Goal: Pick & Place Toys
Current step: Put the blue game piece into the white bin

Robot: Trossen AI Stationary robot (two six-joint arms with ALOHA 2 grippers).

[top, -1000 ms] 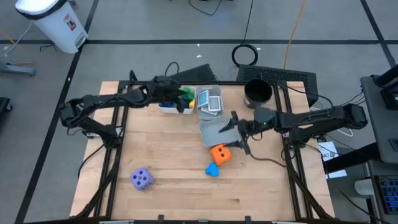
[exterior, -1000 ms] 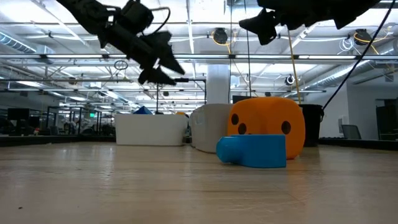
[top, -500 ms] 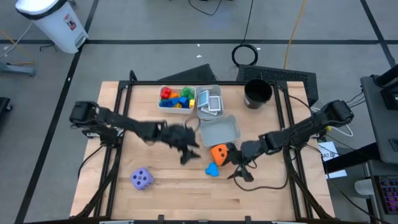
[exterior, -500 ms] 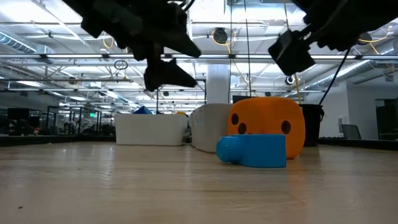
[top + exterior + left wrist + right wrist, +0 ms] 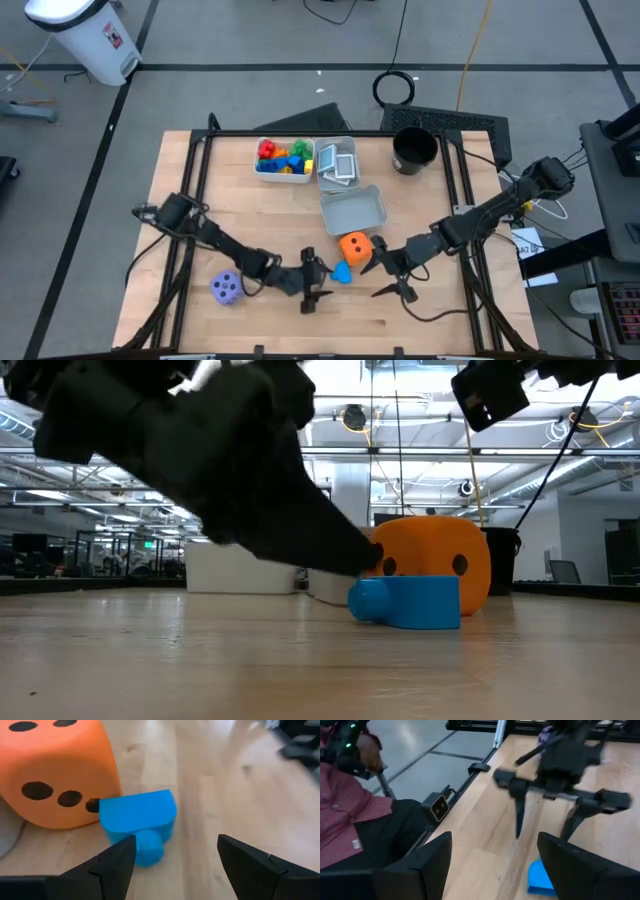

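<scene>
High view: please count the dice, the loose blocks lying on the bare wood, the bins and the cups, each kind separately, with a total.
Dice: 2 (orange die, purple die)
Loose blocks on the wood: 1 (blue block)
Bins: 3 (block bin, card bin, grey bin)
Cups: 1 (black cup)
Total: 7

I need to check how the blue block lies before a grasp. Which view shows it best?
The left wrist view: the blue block shows clearly in it, touching the orange die, ahead of the open left claw. The high view shows it tiny, the low view side-on, the right wrist view one corner.
</scene>
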